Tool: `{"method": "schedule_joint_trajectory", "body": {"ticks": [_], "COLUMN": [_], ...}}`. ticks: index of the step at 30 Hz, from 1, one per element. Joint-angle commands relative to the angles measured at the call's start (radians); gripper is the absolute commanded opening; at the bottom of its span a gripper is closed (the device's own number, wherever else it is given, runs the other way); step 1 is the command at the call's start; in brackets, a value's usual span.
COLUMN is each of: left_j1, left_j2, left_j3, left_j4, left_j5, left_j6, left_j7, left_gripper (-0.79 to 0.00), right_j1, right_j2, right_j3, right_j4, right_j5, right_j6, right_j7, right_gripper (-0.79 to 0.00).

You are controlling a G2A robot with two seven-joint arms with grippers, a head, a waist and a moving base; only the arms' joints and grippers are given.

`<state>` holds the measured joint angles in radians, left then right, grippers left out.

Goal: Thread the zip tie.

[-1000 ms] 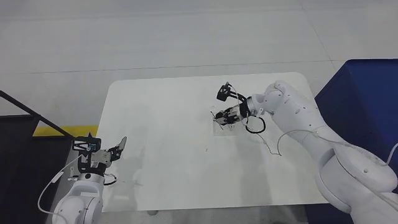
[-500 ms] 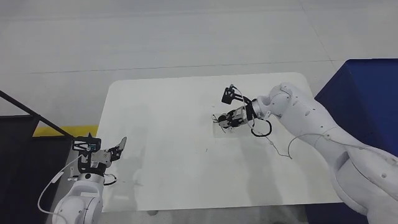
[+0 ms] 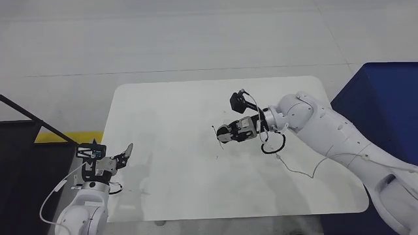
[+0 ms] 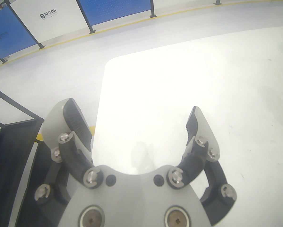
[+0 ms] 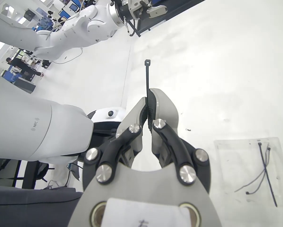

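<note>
**Left gripper.** The left gripper (image 4: 133, 109) hangs at the near left edge of the table (image 3: 170, 176). Its jaws stand wide apart with nothing between the ribbed pads (image 4: 77, 124). It is well apart from the work.

**Right gripper.** The right gripper (image 5: 149, 94) is over the middle of the table. Its jaws are closed tight on the strap of one black zip tie (image 5: 147, 76). The strap rises straight out of the fingertips and ends in the square head (image 5: 147, 62), which is free and touches nothing. The tail end runs back between the fingers and sticks out straight a short way on the far side.

**Stock.** A clear tray (image 5: 226, 157) lies flat on the middle of the table, just beside the right gripper. A few spare ties (image 5: 264, 164) lie loose and crossed in it.

**Assessment.** The tie is picked up and clear of the table, but it is not yet threaded. No loop is formed, and only one arm has hold of it. The step in hand appears to be presenting the tie so the other gripper can take it.

**Recommendations.**
- Keep the right grip firm, as a thin strap is likely to twist or slip between the pads.
- Bring the left gripper across to the middle of the table and close it on the strap near the head, leaving the slot unobstructed.
- Turn the tail so its flat face lines up squarely with the slot before pushing.
- Feed slowly, because a slanted entry would probably buckle the strap.
- Keep the work above the table so that a dropped tie stays within reach.
</note>
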<state>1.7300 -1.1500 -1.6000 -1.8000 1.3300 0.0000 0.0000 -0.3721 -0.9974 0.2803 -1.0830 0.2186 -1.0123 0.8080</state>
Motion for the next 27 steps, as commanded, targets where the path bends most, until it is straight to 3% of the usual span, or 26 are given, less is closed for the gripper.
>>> {"method": "schedule_joint_trajectory", "body": {"ticks": [1,15,18,23,27], "left_j1": [0.0,0.001,0.013,0.005,0.002], "left_j2": [0.0,0.0,0.002,0.018,0.02], "left_j3": [0.0,0.002,0.018,-0.031,-0.034], "left_j4": [0.0,0.002,-0.063,-0.163,-0.165], "left_j5": [0.0,-0.006,-0.156,-0.625,-0.655], "left_j6": [0.0,-0.007,-0.169,-0.415,-0.424], "left_j7": [0.0,-0.008,-0.19,-0.616,-0.644], "left_gripper": [0.0,0.0,0.0,0.0,0.0], "right_j1": [0.0,0.0,-0.038,-0.04,-0.038], "right_j2": [0.0,0.0,0.012,0.092,0.098], "right_j3": [0.0,0.0,0.0,-0.063,-0.069], "right_j4": [0.0,0.0,-0.046,-0.169,-0.176], "right_j5": [0.0,0.0,0.06,0.14,0.15], "right_j6": [0.0,0.0,0.0,0.0,0.0], "right_j7": [0.0,0.0,0.0,0.0,0.0], "right_gripper": [-0.785,-0.785,-0.785,-0.785,-0.785]}}
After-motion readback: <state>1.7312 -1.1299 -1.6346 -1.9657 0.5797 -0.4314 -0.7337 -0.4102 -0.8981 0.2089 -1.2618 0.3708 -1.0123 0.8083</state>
